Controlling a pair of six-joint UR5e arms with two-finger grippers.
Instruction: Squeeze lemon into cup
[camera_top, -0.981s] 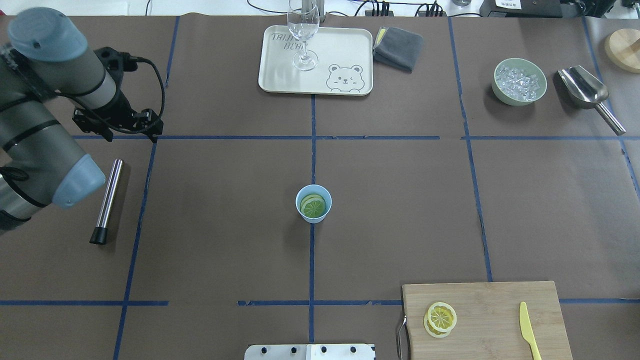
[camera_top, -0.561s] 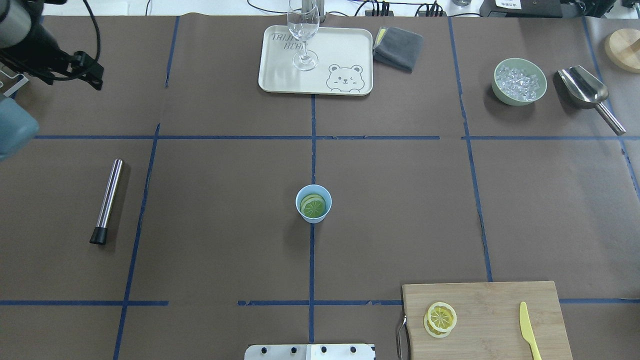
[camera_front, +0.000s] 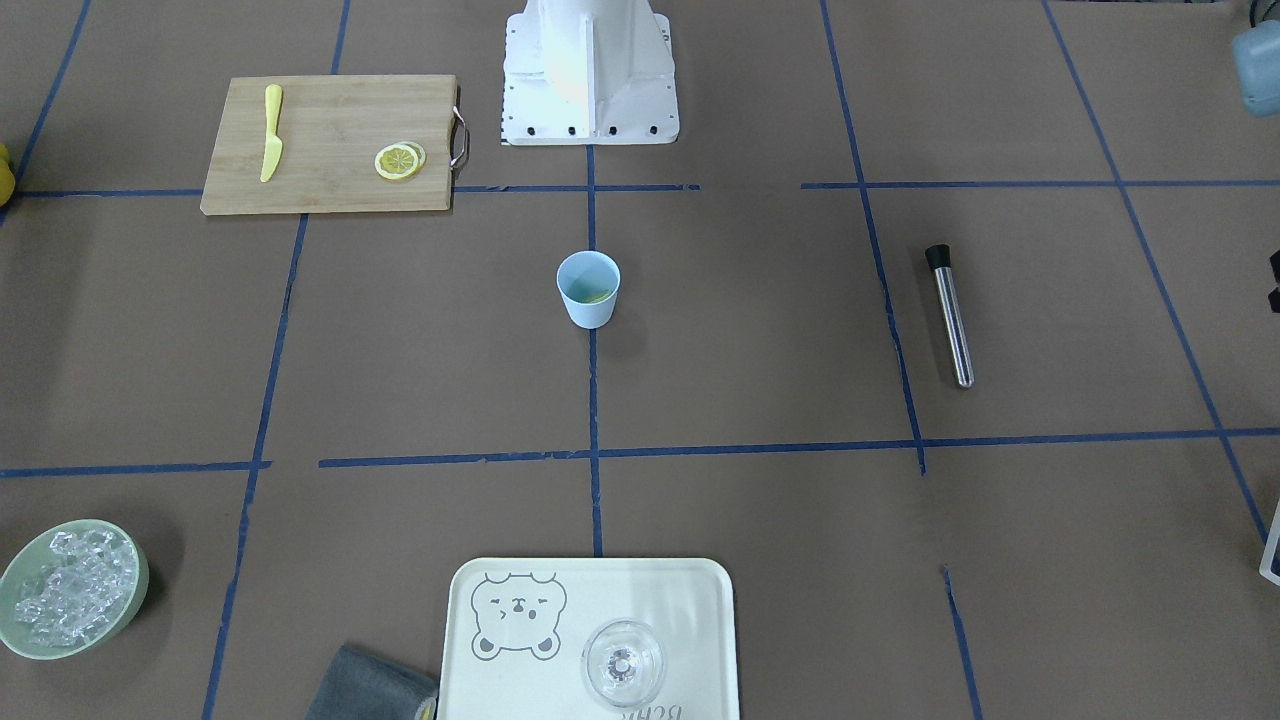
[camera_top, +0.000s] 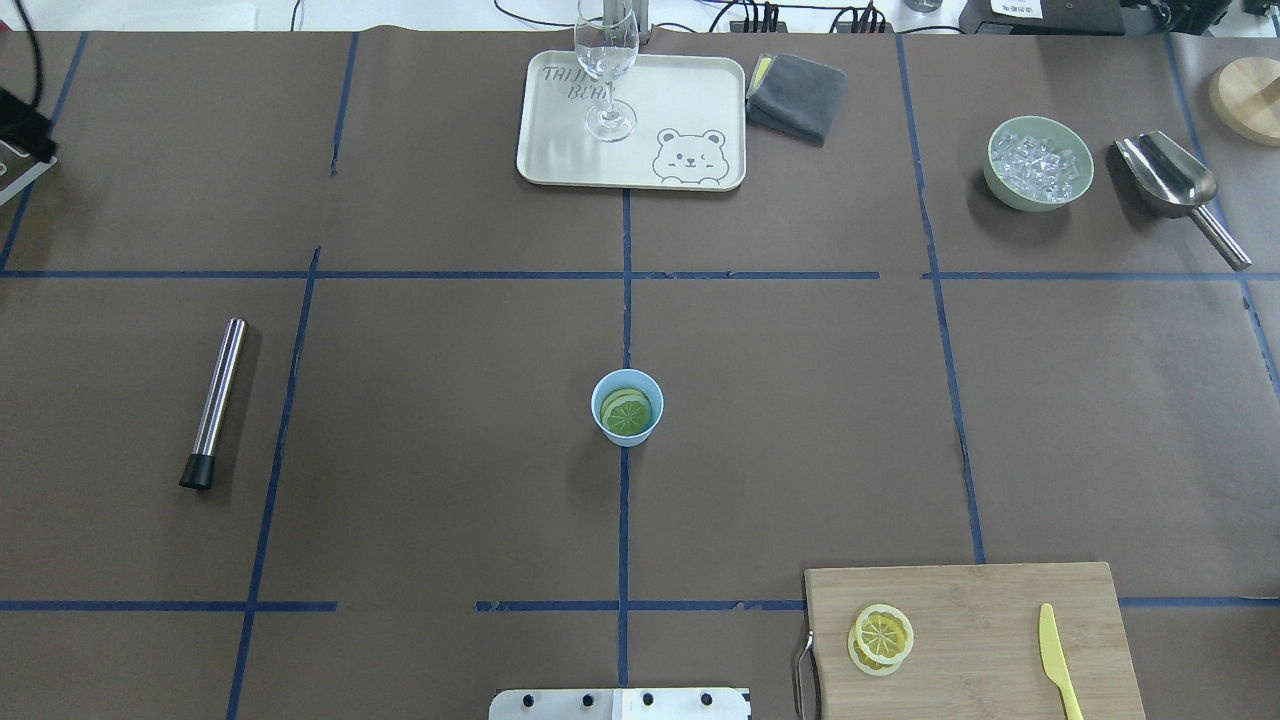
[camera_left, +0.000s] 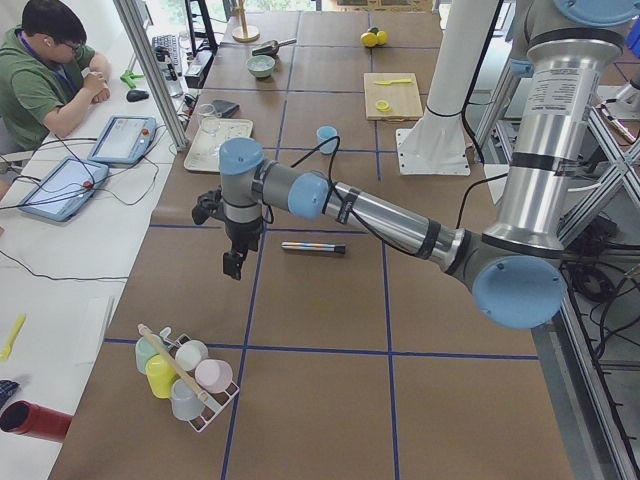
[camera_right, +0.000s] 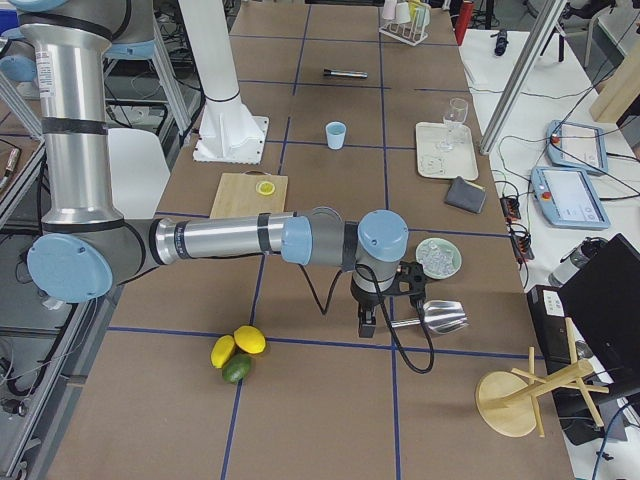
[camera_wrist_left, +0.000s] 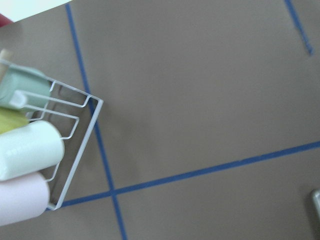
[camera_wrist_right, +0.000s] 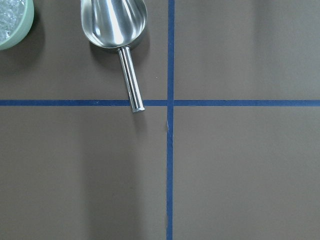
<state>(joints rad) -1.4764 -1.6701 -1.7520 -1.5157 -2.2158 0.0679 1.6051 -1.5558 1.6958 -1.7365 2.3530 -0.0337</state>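
The light-blue cup stands at the table's middle, also in the front view. Greenish-yellow slices lie inside it. Two stacked lemon slices lie on the wooden cutting board at the near right. My left gripper hangs above the table's left end, near a rack of cups, far from the cup. My right gripper hangs over the right end beside a metal scoop. Both show only in side views, and both are open.
A yellow plastic knife lies on the board. A steel muddler lies at the left. A cream tray with a wine glass, a grey cloth and a pale-green bowl of ice stand at the far side.
My left arm has swung out of the overhead view to the left; only a dark sliver remains at the left edge. Cup, slices and board have not moved.
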